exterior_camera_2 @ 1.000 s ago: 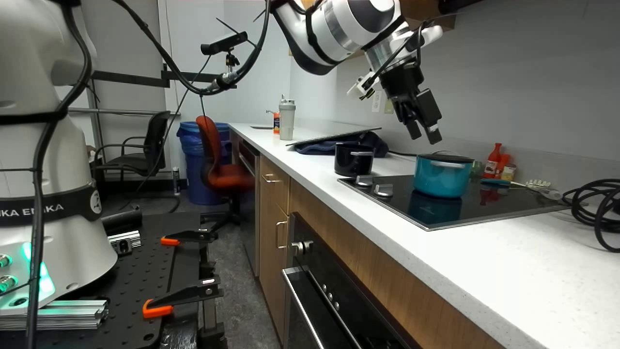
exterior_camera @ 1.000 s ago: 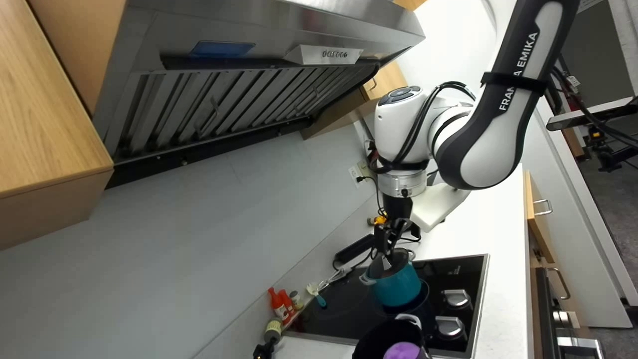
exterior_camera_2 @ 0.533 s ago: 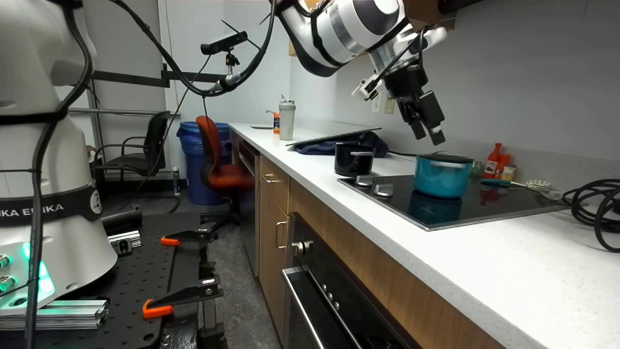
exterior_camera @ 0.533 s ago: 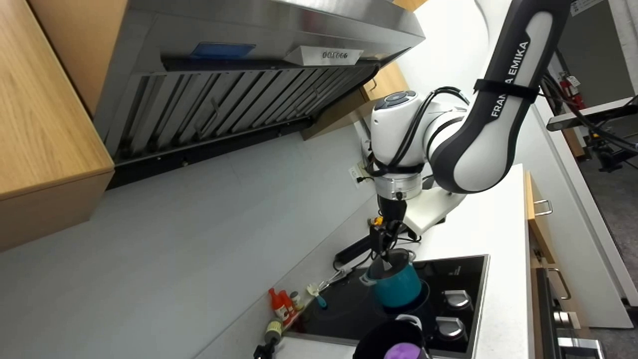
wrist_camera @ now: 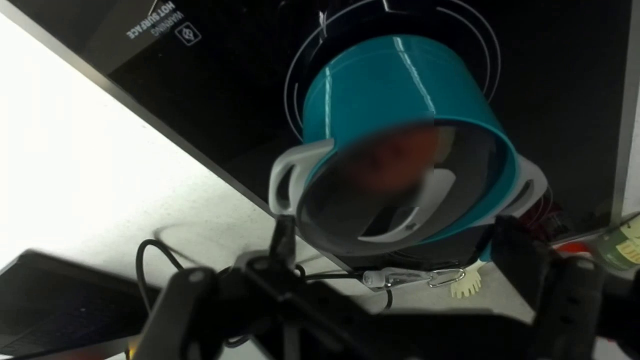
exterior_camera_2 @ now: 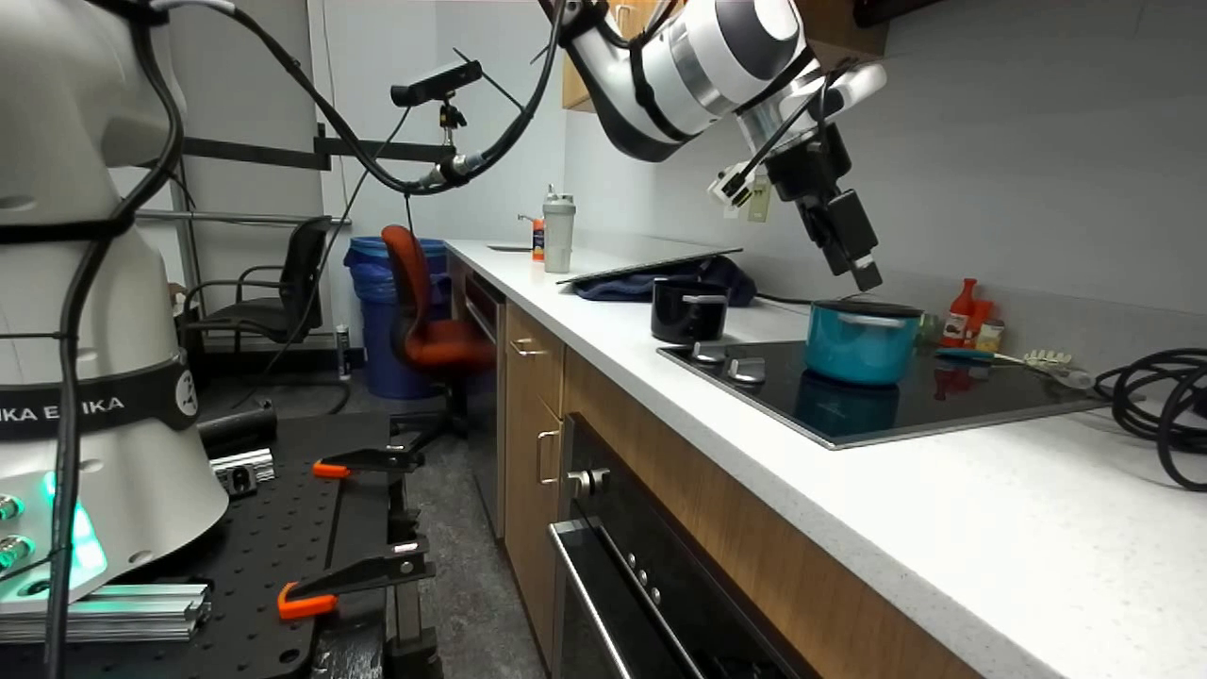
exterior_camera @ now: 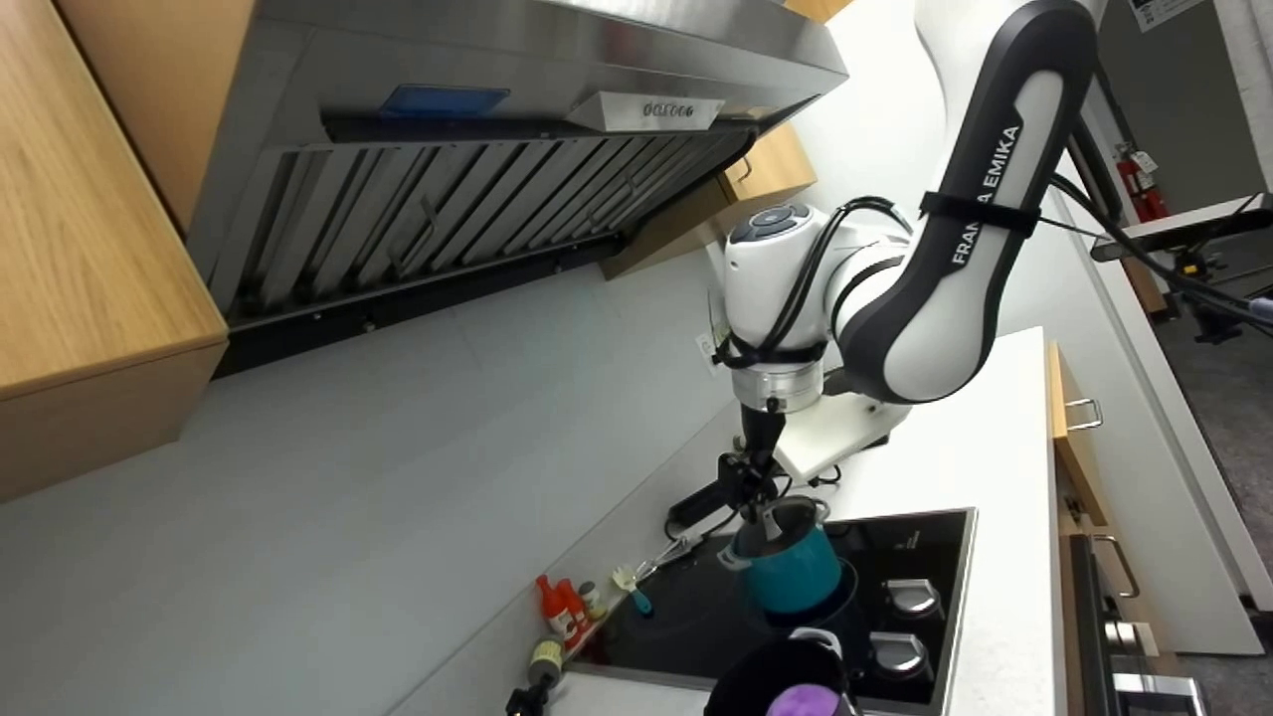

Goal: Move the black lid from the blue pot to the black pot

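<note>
The blue pot (exterior_camera: 796, 572) stands on the stove and shows in both exterior views (exterior_camera_2: 860, 349). The black lid (wrist_camera: 330, 215) lies over its mouth, dark and see-through with an upright grey handle (wrist_camera: 435, 195). In the wrist view the lid hangs over the rim at lower left. The black pot (exterior_camera_2: 688, 311) stands on the counter beside the stove; in an exterior view a purple item (exterior_camera: 804, 699) sits in it. My gripper (wrist_camera: 394, 222) is open and empty, its fingers wide apart. It hovers just above the lid, also in an exterior view (exterior_camera_2: 853, 275).
The stove knobs (exterior_camera_2: 745, 370) lie at the front. Red bottles (exterior_camera_2: 960, 311) and utensils (exterior_camera_2: 1047, 363) lie by the wall behind the blue pot. Black cables (exterior_camera_2: 1169, 396) coil on the counter. The range hood (exterior_camera: 497, 189) hangs above. A dark flat object (wrist_camera: 60, 305) shows at lower left.
My gripper has moved lower and closer to the lid, to the right in one exterior view and to the left in another. The lid and both pots have not moved.
</note>
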Controlling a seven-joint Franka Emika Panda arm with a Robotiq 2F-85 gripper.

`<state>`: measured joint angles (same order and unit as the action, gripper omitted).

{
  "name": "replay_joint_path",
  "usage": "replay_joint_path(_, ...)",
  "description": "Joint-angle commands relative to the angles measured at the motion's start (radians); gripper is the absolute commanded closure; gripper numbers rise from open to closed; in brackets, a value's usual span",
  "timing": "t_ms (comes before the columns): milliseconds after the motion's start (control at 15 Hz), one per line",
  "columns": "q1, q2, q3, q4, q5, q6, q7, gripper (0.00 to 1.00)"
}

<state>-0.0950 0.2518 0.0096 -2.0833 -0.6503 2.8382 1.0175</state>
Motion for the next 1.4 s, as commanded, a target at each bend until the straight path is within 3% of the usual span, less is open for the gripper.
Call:
replay_joint_path(0,0.041,0.049,-0.032,0.061,-0.058,-0.021,0.106,0.00)
replay_joint_path(533,0.083,0.098,-0.067,0.139,-0.099,-0.033,0.188,0.00)
replay_joint_path(1133,0.101,0.136,-0.077,0.179,-0.068,-0.125,0.170,0.00)
replay_joint_path(1200,0.103,0.139,-0.076,0.185,-0.067,-0.142,0.168,0.18)
replay_joint_path(1333,0.104,0.144,-0.075,0.197,-0.065,-0.169,0.164,0.34)
